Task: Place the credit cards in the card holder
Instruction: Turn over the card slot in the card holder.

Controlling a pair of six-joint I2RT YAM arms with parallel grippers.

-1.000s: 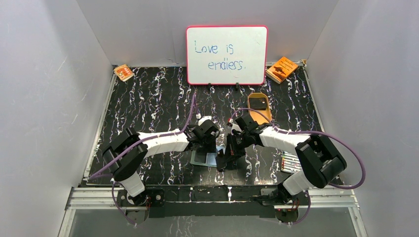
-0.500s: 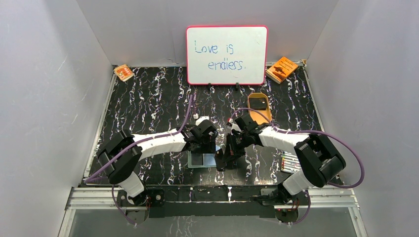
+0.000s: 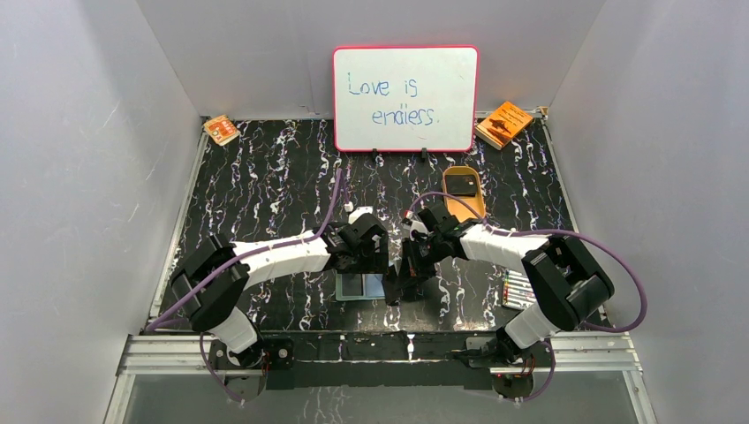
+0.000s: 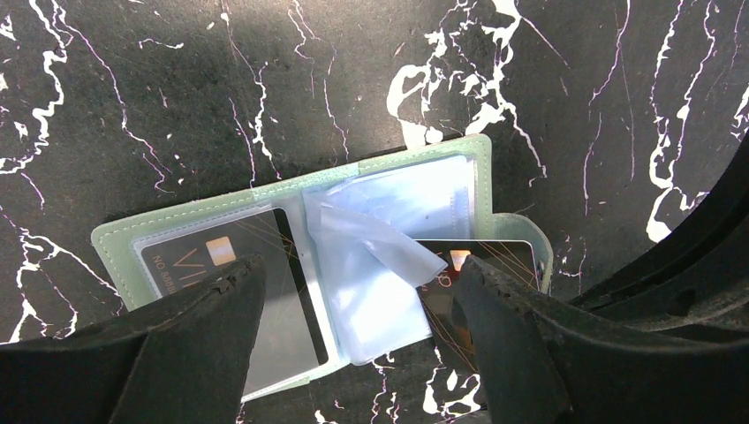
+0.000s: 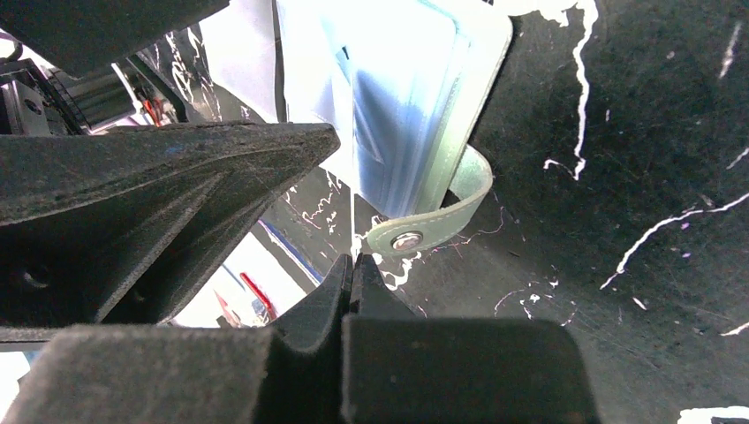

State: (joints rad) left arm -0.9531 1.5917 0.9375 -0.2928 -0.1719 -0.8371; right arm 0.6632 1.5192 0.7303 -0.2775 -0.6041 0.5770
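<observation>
The card holder point(image 4: 291, 199) lies open on the black marble table, grey-green outside with pale blue sleeves. One dark credit card point(image 4: 190, 256) sits in its left sleeve. A second dark card point(image 4: 495, 256) lies at its right end, partly under a lifted clear sleeve. My left gripper point(image 4: 353, 300) hovers open just over the holder point(image 3: 360, 286), one finger over each card, holding nothing. My right gripper point(image 5: 353, 265) is shut, its tips beside the holder's snap strap point(image 5: 415, 231); they pinch the second dark card. A third dark card point(image 3: 459, 184) lies in the tan tray point(image 3: 477, 205).
A whiteboard point(image 3: 404, 97) stands at the back. Orange booklets lie at the back left point(image 3: 221, 129) and back right point(image 3: 503, 124). A pack of coloured sticks point(image 3: 517, 290) lies near the right arm's base. Grey walls close in both sides.
My left gripper has opened wide over the holder and its arm has shifted slightly left. The holder now lies flatter. The right gripper has stayed shut in place.
</observation>
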